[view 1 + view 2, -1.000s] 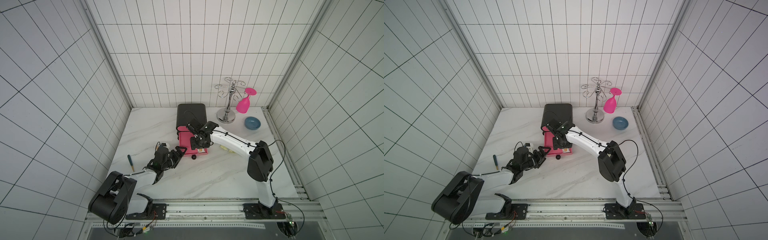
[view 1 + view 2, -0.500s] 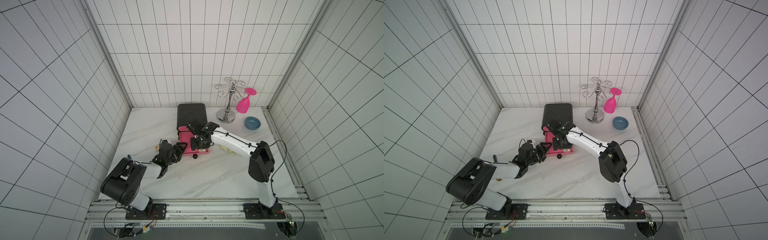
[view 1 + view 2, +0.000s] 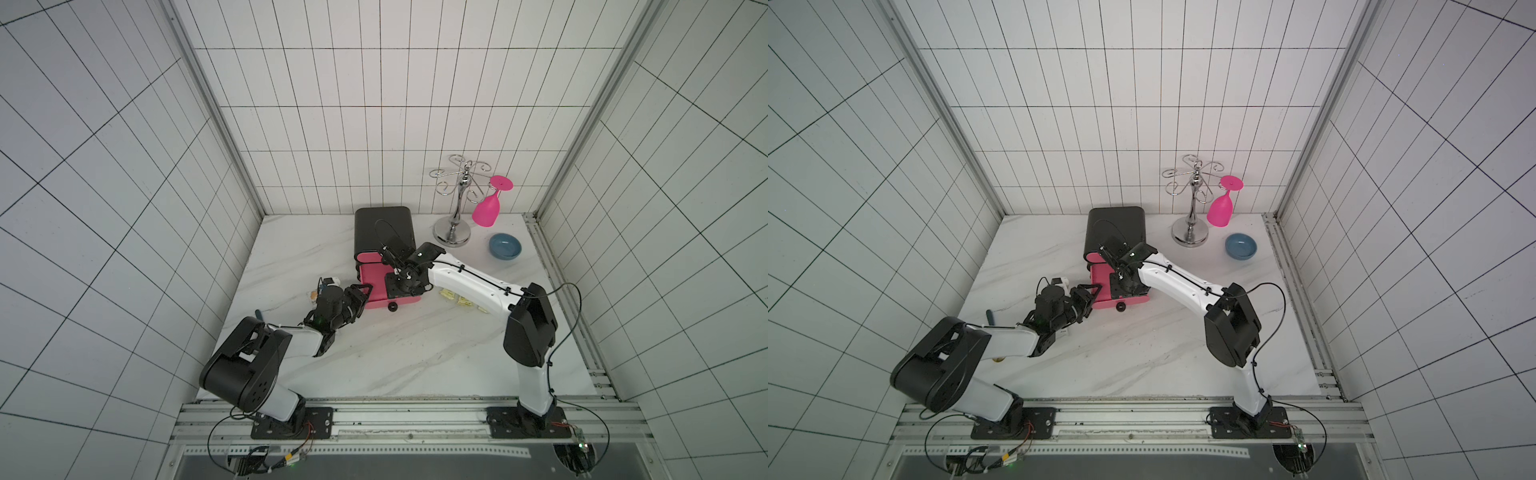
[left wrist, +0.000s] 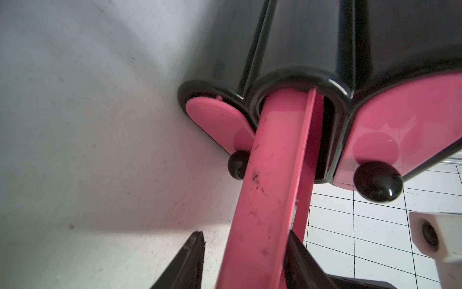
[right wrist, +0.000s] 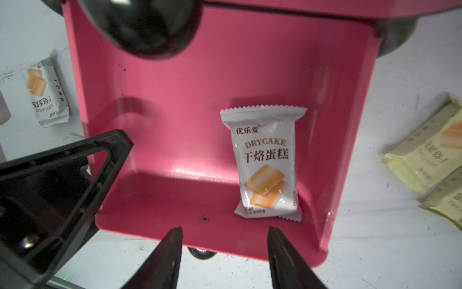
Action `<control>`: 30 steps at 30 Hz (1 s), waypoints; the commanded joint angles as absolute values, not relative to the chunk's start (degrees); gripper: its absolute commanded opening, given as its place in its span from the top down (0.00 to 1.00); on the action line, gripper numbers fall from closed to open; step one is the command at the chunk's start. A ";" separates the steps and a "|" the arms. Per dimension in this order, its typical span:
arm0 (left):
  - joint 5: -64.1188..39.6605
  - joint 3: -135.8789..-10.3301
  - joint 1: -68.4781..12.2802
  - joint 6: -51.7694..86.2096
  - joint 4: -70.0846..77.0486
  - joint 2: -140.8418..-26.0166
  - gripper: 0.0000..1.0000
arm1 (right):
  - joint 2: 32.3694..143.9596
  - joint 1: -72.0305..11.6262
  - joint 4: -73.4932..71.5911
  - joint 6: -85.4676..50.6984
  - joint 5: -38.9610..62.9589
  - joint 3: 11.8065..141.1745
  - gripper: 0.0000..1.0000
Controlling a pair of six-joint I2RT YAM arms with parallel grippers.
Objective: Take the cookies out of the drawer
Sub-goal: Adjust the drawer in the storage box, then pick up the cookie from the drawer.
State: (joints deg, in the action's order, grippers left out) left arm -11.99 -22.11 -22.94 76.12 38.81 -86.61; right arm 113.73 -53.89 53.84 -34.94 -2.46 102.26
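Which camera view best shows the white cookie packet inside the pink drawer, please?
Right wrist view: the white cookie packet lies unobstructed on the pink drawer floor. In both top views the right arm hides it; the left wrist view shows only the drawer's outside.

The left arm and right arm share white moulded link shells and bulky matte black joint housings; a thin black cable runs along the right arm, tied with black clips; the black left end effector and right end effector have tapered, wedge-shaped fingers; black base plates anchor both.
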 commanded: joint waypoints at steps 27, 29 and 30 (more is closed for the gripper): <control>-14.28 -26.43 -23.05 76.46 42.90 -89.78 0.46 | 122.97 -51.06 56.55 -28.43 -7.03 105.46 0.53; -14.41 -26.57 -23.03 76.62 43.13 -90.08 0.46 | 122.79 -51.06 56.56 -28.56 -8.60 105.66 0.59; -14.49 -26.56 -23.03 76.67 43.22 -90.25 0.46 | 122.49 -51.06 56.57 -28.59 -9.05 105.86 0.62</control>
